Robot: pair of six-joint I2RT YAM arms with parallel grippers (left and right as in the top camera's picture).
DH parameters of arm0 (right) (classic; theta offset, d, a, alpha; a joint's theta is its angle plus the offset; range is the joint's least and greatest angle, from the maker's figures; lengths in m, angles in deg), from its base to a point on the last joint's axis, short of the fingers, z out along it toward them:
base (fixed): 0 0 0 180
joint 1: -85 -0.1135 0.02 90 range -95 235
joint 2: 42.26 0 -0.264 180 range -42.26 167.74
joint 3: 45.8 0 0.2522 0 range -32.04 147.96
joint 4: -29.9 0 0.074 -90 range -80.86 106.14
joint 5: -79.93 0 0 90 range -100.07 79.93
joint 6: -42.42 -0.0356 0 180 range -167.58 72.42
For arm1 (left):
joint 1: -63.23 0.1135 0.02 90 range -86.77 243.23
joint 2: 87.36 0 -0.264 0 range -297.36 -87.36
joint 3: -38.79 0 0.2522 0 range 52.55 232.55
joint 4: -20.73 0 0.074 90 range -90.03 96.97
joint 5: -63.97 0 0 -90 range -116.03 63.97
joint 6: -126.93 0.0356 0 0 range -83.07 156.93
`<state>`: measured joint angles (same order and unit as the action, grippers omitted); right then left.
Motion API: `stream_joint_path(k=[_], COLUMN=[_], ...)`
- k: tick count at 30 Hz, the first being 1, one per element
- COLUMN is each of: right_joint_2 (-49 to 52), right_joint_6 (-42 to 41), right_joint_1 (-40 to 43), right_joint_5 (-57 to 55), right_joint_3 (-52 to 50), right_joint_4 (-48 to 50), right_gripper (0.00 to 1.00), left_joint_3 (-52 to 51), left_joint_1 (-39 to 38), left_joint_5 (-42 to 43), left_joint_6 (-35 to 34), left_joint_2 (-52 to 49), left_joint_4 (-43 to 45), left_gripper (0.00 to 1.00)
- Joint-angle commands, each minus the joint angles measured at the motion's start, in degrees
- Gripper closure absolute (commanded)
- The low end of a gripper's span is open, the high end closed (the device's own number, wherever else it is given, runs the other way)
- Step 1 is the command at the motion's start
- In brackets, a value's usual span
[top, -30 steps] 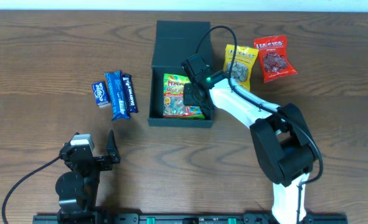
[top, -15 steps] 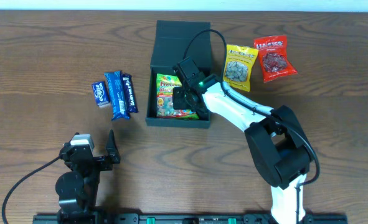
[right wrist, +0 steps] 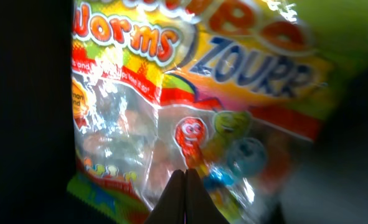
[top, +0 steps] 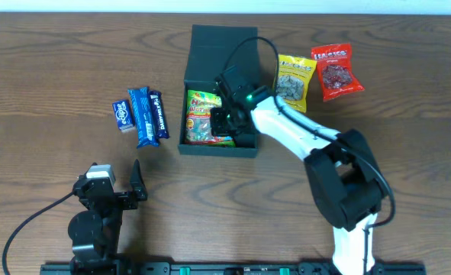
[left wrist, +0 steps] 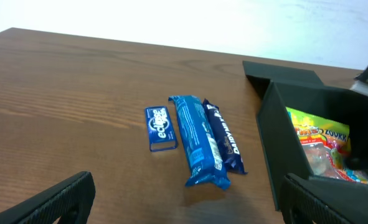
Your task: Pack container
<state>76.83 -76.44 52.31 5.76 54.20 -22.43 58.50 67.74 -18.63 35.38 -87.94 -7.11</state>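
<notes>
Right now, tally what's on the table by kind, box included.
bags: 3 (gummy bag in the box, yellow bag, red bag)
bars: 2 (blue bar, navy bar)
gum pack: 1
box: 1
total: 7

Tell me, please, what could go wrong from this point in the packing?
1. The right gripper sits shut against the gummy bag inside the container; lifting may drag the bag back out.
2. Its cable loops over the open lid and could snag it.
</notes>
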Motion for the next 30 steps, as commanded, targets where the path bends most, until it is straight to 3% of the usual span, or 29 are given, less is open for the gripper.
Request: stream_joint_path(k=[1,4,5,6,7,8,11,13,18,22,26,30], right_joint_2=[-9.11,-16.37,-19.32,-21.9,-23.89,-26.1,-31.08,-32.87,-33.18,-33.09,-33.05,-32.59], right_joint_6=[3.54,6.93,8.76,10.6,12.44,14.03,14.8,14.82,14.82,16.94,17.18,17.2], right_joint_1=[3.39,6.6,8.07,9.35,10.51,11.8,15.61,17.77,20.33,20.63,20.68,20.68], right_joint_5=[0.72,0.66,0.66,0.63,0.28,-0.72,-6.19,-7.54,-7.5,-7.56,-11.32,-16.83], right_joint_3=[6.99,9.55,9.66,9.66,9.66,9.66,9.66,9.64,9.64,9.64,9.64,9.64], right_joint_4=[-4.96,-9.7,-10.73,-11.72,-12.79,-14.32,-19.1,-20.57,-20.06,-19.54,-19.5,-18.82], right_gripper=[0.99,0.97,0.86,0.5,0.28,0.19,0.05,0.01,0.01,0.01,0.01,0.01], left_joint_3=[-1.4,-1.4,-1.4,-1.4,-1.4,-1.36,-0.42,2.32,15.37,31.85,46.25,53.05], left_joint_1=[0.33,0.33,0.33,0.33,0.33,0.33,0.33,0.33,0.33,0.33,0.33,0.33], left_joint_5=[2.45,8.85,12.09,15.69,17.49,17.7,15.98,13.88,8.44,4.44,8.15,12.41], left_joint_6=[-2.49,-8.22,-9.88,-10.67,-10.69,-10.69,-9.88,-8.13,-1.44,0.28,0.28,-0.85], left_joint_2=[0.33,0.33,0.33,0.33,0.33,0.33,-0.52,-4.39,-24.72,-47.56,-66.49,-80.37], left_joint_4=[-0.59,1.01,2.56,4.83,6.75,8.63,12.02,11.52,8.44,-3.34,-13.05,-11.61], left_gripper=[0.05,0.05,0.05,0.05,0.05,0.05,0.05,0.05,0.05,0.05,0.05,0.05])
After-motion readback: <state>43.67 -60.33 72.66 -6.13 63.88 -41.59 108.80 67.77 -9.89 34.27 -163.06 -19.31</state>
